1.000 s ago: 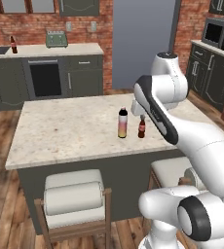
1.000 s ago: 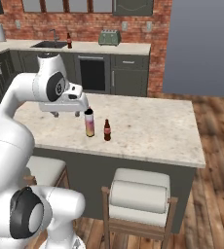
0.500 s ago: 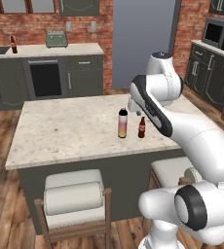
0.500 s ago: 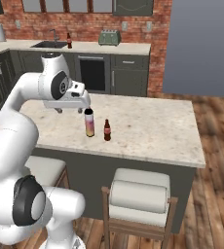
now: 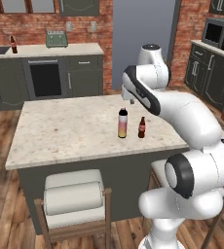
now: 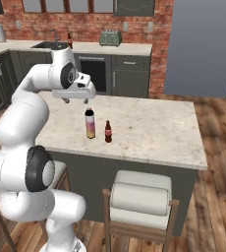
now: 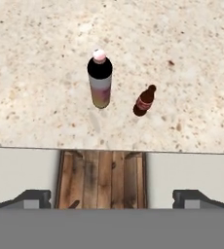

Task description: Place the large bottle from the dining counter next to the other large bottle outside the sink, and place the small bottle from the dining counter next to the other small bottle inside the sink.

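The large bottle [image 5: 122, 123] [image 6: 90, 124] [image 7: 100, 80], pale-capped and fading yellow to pink, stands upright on the dining counter [image 5: 60, 131] [image 6: 154, 128]. The small bottle [image 5: 141, 128] [image 6: 107, 132] [image 7: 144, 101] stands just to its right. My gripper [image 6: 76, 101] [image 7: 112, 198] hovers open above the counter, up and left of the large bottle, with nothing between its fingers. On the back worktop, the other large bottle [image 5: 13, 44] [image 6: 69, 40] stands beside the sink [image 6: 48, 45]. The other small bottle is hidden.
Two padded stools [image 5: 74, 197] [image 6: 142, 194] stand at the counter's near side. A green toaster [image 5: 57, 39] [image 6: 110, 37] sits on the back worktop, and a microwave [image 5: 216, 33] is on the right-hand cabinets. Wooden floor runs between the island and the back cabinets.
The hand has risen a little and shifted toward the two bottles, jaws staying wide. Both bottles stand where they were.
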